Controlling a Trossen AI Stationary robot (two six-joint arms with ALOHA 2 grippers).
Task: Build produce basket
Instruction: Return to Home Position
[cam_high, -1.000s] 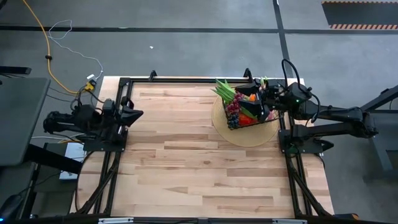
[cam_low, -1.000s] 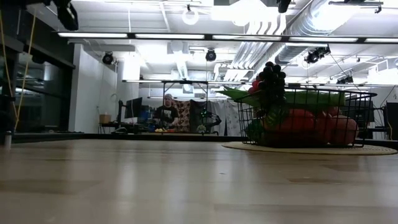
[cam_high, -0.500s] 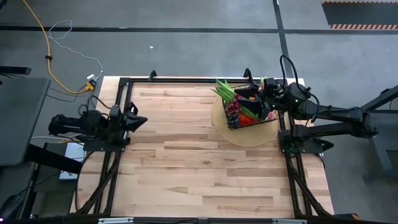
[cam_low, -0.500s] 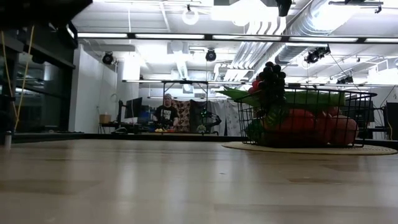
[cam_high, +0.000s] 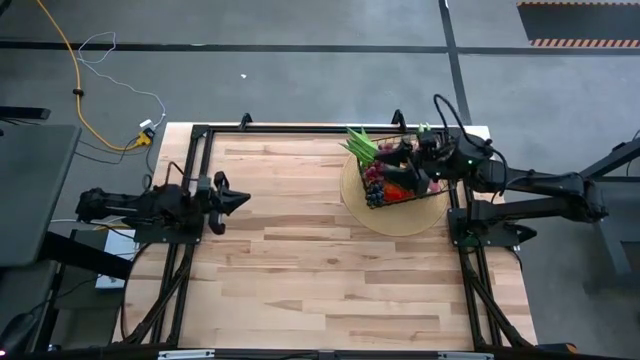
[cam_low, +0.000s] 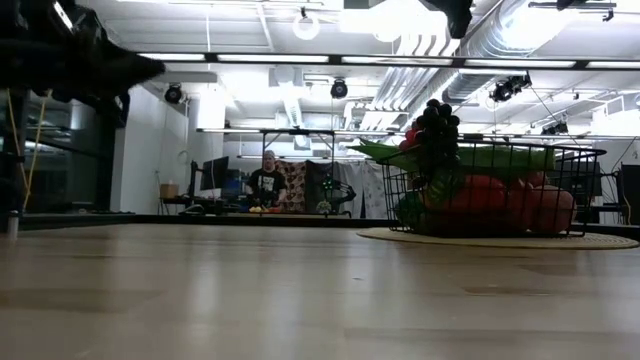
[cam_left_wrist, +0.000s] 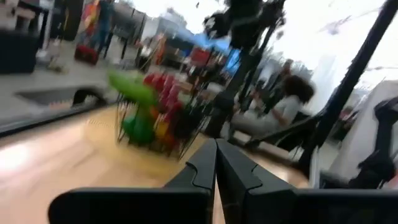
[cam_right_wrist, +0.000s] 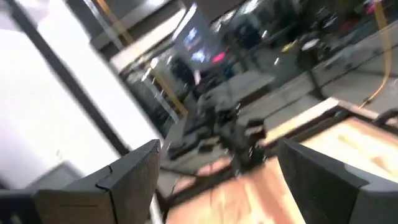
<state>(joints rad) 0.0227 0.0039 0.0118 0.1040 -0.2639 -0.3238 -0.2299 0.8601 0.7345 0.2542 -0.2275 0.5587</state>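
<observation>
1. The left gripper (cam_high: 238, 201) hangs at the left edge of the table (cam_high: 320, 270), pointing right, well apart from the basket; in its wrist view the two fingers (cam_left_wrist: 200, 169) are clenched together with nothing between them
2. In the low view this gripper is only a dark blur at the upper left, too smeared to show its shape
3. A person (cam_low: 268, 180) sits in the room far behind the table, small and hard to make out
4. The basket (cam_high: 443, 196) stands upright on the round tan mat (cam_high: 395, 222) at the far right of the table, heaped with produce (cam_low: 485, 200)
5. The dark grapes (cam_low: 437, 122) top the pile on the basket's left side, and green leaves (cam_high: 358, 145) poke past its far left corner
6. The left wrist view shows the basket only as a smear of green and red behind black wire
7. The right gripper (cam_high: 398, 158) is over the far part of the basket and hides the produce beneath it; whether it touches anything there cannot be told from above
8. Its wrist view is badly blurred, but the two fingers (cam_right_wrist: 134, 171) stand wide apart, released and empty, with the basket out of that picture
</observation>
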